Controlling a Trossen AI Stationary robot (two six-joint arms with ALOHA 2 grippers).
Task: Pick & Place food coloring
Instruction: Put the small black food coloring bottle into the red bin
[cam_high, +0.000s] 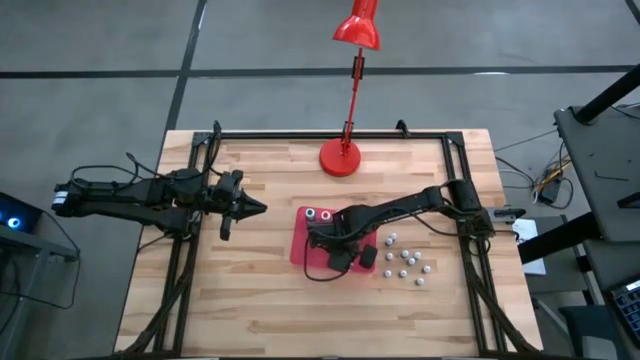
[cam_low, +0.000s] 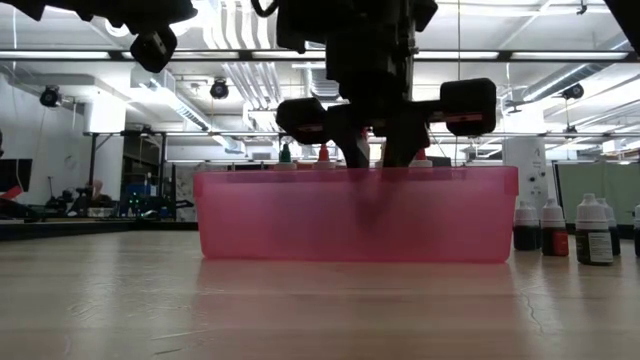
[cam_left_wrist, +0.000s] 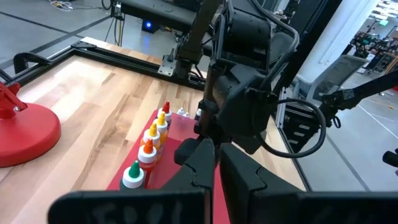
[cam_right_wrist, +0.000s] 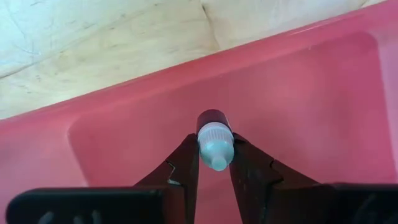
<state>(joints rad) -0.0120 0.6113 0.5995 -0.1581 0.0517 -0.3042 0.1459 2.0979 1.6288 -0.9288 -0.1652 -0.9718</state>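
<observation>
At the centre of the high view the right gripper (cam_high: 322, 243) reaches down into the red tray (cam_high: 300, 250), its fingers (cam_right_wrist: 184, 163) closed partway around a small food coloring bottle (cam_right_wrist: 214, 142) with a pale cap, held just above the tray floor. Other bottles (cam_left_wrist: 150, 147) stand in a row along the tray's upper edge, and more (cam_high: 405, 260) sit on the wood right of it. The left gripper (cam_high: 258, 208) hangs shut and empty, left of the tray.

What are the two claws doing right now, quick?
Left gripper: shut, empty, waiting left of the tray.
Right gripper: shut on a small bottle, inside the tray.
</observation>
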